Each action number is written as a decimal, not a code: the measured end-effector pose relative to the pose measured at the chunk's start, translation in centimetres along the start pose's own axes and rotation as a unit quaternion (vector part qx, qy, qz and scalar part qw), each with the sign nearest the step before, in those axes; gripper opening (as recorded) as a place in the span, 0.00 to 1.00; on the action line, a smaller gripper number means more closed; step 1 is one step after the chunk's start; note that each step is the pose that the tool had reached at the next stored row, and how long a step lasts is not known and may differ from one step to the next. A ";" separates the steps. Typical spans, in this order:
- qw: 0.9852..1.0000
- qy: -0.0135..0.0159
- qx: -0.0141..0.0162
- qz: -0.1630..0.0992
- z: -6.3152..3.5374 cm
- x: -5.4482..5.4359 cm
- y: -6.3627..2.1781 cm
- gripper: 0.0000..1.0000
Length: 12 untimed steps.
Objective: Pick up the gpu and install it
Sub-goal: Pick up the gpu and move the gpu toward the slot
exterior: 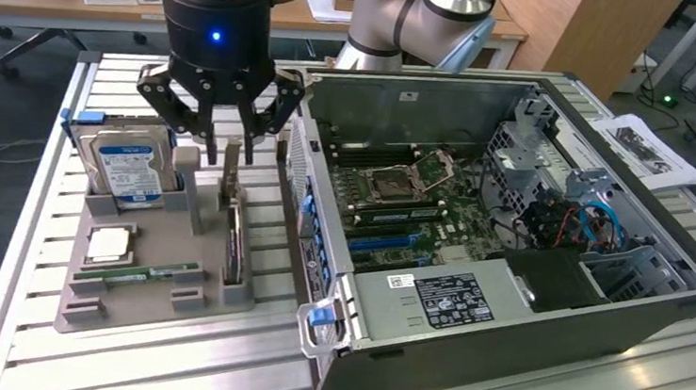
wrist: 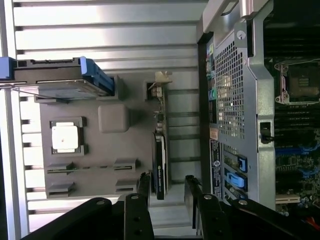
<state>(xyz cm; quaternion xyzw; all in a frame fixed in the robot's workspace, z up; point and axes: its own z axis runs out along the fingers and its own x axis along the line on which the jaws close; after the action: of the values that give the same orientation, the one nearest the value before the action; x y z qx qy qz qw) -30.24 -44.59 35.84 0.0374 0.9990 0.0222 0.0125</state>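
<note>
Dark and thin, the gpu (exterior: pixel 233 242) stands on its edge in a slot of the gray tray (exterior: pixel 137 309) on the bench (exterior: pixel 181 370), just beside the open computer case (exterior: pixel 498 359). Its long side runs along the case wall, with its dark end under the gripper (exterior: pixel 231 155). The fingers are partly open and hold nothing. This looks like the picking-up step. A good grab needs one finger on each side of the card.
</note>
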 end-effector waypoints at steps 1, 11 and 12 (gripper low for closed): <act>1.000 0.000 0.000 0.000 0.18 0.0 -0.01 0.42; 1.000 0.000 0.000 0.000 2.00 0.0 -0.09 0.42; 1.000 0.000 0.000 0.000 2.18 0.1 -0.10 0.42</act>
<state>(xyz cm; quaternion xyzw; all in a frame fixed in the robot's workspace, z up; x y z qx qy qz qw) -30.24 -44.59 33.65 0.0374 0.9990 0.0222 0.0125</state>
